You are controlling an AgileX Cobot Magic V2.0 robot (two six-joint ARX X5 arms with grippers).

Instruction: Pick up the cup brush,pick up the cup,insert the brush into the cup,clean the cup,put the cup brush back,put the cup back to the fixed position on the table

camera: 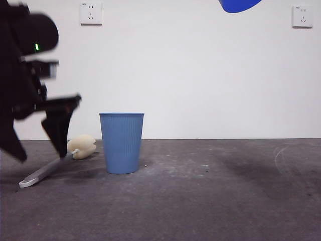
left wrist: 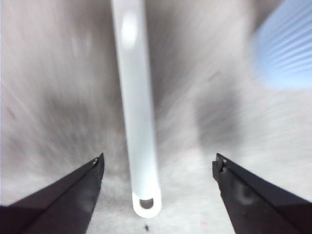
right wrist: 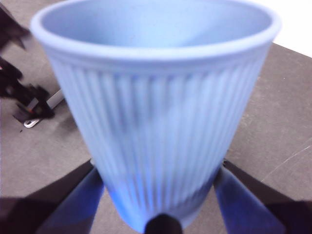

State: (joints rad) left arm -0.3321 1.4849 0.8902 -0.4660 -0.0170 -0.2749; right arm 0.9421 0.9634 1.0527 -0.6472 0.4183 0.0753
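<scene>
The cup brush lies on the table at the left, its cream sponge head towards the wall. My left gripper hangs low over its handle. In the left wrist view the handle runs between the open jaws of the left gripper, touching neither. My right gripper is shut on the lower part of the cup, a ribbed blue one held upright. Only the base of that cup shows, high at the top edge of the front view.
A second, alike blue cup stands on the table just right of the brush head, and it shows blurred in the left wrist view. Two wall sockets sit on the white wall behind.
</scene>
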